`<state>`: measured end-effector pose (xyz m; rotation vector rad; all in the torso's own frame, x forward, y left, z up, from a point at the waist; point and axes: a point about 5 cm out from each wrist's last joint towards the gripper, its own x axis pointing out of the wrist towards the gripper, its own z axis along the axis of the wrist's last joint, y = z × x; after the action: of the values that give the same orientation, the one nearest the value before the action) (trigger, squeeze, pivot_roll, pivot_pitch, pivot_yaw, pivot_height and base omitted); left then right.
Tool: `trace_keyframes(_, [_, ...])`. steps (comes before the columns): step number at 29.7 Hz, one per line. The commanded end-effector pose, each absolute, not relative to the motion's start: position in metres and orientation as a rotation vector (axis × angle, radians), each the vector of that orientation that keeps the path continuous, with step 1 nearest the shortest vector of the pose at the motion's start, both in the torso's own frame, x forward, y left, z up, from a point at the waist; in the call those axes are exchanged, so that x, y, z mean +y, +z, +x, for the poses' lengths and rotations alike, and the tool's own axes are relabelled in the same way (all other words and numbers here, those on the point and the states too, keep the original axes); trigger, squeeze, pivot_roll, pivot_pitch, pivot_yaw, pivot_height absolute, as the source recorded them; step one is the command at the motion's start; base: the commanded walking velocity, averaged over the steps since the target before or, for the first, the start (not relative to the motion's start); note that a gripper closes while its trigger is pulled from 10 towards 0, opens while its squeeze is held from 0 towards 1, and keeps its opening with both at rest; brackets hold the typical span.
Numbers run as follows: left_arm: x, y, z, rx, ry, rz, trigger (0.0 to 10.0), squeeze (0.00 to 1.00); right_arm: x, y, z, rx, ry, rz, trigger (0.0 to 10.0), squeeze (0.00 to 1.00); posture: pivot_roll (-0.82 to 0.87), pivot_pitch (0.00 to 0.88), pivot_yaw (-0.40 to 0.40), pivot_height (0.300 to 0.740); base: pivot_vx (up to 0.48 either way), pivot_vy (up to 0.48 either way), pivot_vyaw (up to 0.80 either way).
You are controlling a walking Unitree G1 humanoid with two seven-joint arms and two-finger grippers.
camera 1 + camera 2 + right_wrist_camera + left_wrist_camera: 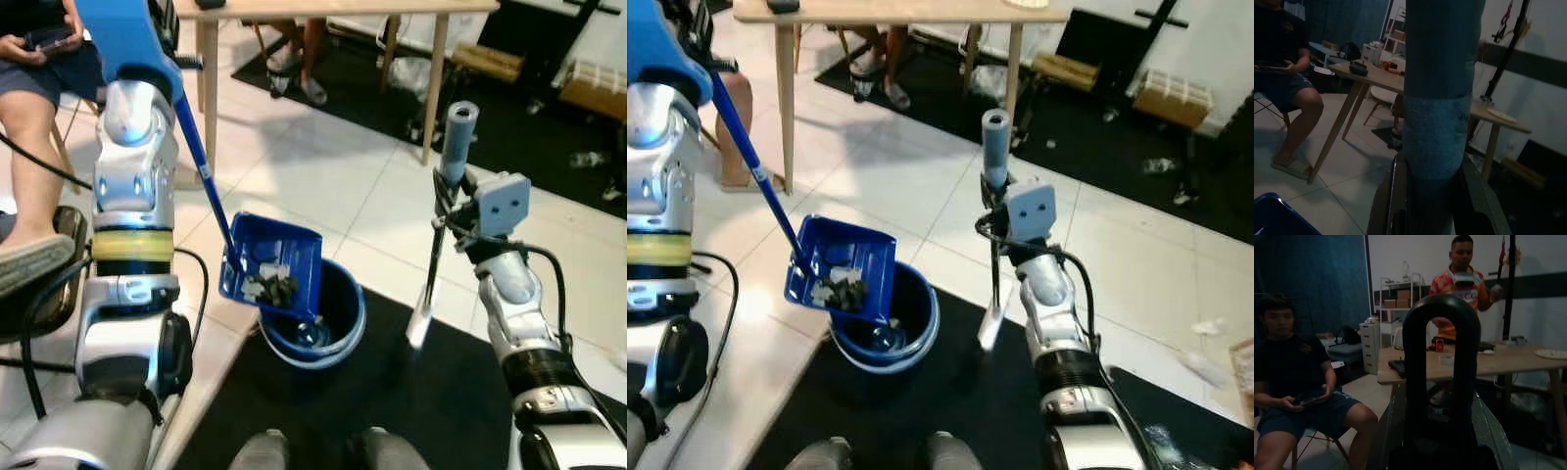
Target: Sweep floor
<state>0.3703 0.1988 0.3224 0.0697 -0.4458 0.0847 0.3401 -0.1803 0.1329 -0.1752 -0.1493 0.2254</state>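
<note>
Over the blue bucket (338, 323), the blue dustpan (274, 266) hangs tilted, its load of grey and white debris (266, 284) gathered at the low edge just above the bucket's mouth; the bucket sits at the edge of a black mat (392, 401) next to the white tile floor (323, 176); the dustpan's long blue handle (201, 166) runs up and to the robot's left, toward the raised left arm; left gripper (1442, 382) holds the dustpan's handle, whose looped end shows in its wrist view as a dark arch between the two fingers; right gripper (453, 211) is clamped on the broom (446, 196), fingers either side of the grey-blue grip; the broom stands near upright, its lower end on the mat just right of the bucket; behind, a wooden table (323, 10); a seated person (39, 88) at the robot's left holds a phone.
</note>
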Motion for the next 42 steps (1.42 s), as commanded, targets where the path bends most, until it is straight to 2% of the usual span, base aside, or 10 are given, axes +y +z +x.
trace_keyframes(1, [0.195, 0.333, 0.367, -0.504, 0.071, 0.063, 10.0, 0.00, -0.184, 0.138, 0.340, -0.176, 0.219, -0.193, 10.0, 0.00, 0.04, 0.015, -0.033, 0.740, 0.000, 0.000, 0.00])
trace_keyframes(24, [0.184, 0.326, 0.361, -0.535, 0.075, 0.098, 10.0, 0.00, -0.184, 0.138, 0.340, -0.176, 0.221, -0.194, 10.0, 0.00, 0.04, 0.014, -0.033, 0.740, 0.000, 0.000, 0.00])
trace_keyframes(34, [0.162, 0.323, 0.358, -0.562, 0.039, 0.168, 10.0, 0.00, -0.183, 0.136, 0.340, -0.172, 0.221, -0.192, 10.0, 0.00, 0.05, 0.018, -0.034, 0.740, 0.000, 0.000, 0.00])
trace_keyframes(42, [0.137, 0.326, 0.358, -0.582, -0.029, 0.150, 10.0, 0.00, -0.183, 0.136, 0.339, -0.171, 0.218, -0.191, 10.0, 0.00, 0.04, 0.019, -0.030, 0.740, 0.000, 0.000, 0.00])
